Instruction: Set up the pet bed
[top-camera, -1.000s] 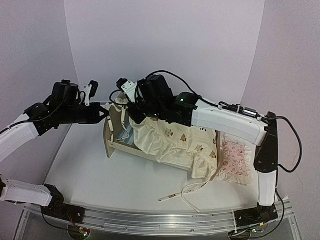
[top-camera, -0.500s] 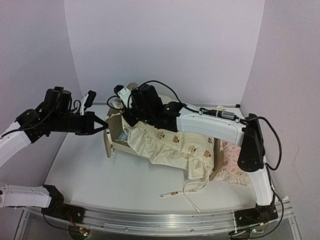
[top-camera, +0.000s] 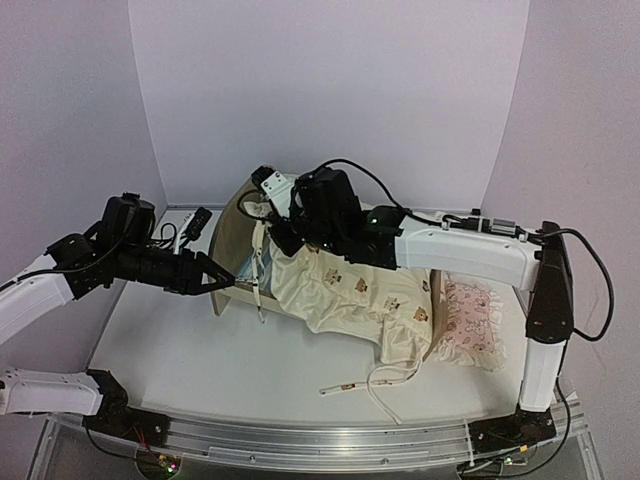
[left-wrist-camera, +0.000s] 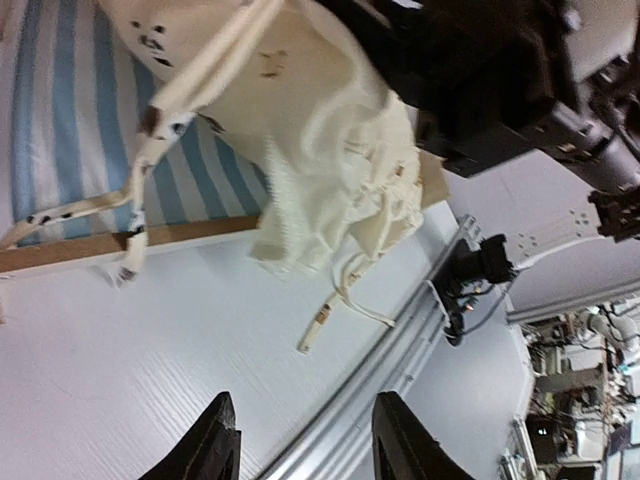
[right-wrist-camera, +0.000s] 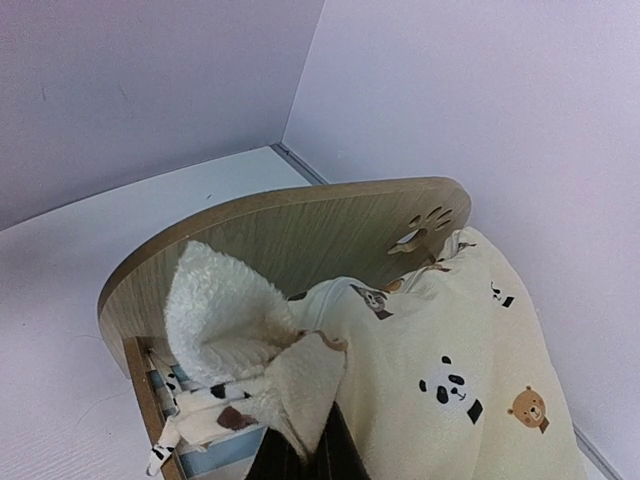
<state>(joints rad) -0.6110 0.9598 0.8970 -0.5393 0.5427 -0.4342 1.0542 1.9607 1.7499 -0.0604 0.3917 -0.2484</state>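
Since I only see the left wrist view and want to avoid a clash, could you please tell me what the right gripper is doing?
Observer: The right gripper is shut on a fleecy corner of the blanket, held up beside the headboard.
Operator: Thank you. Is there a pillow anywhere?
Observer: Yes, a pink pillow lies on the table just past the foot end of the pet bed.
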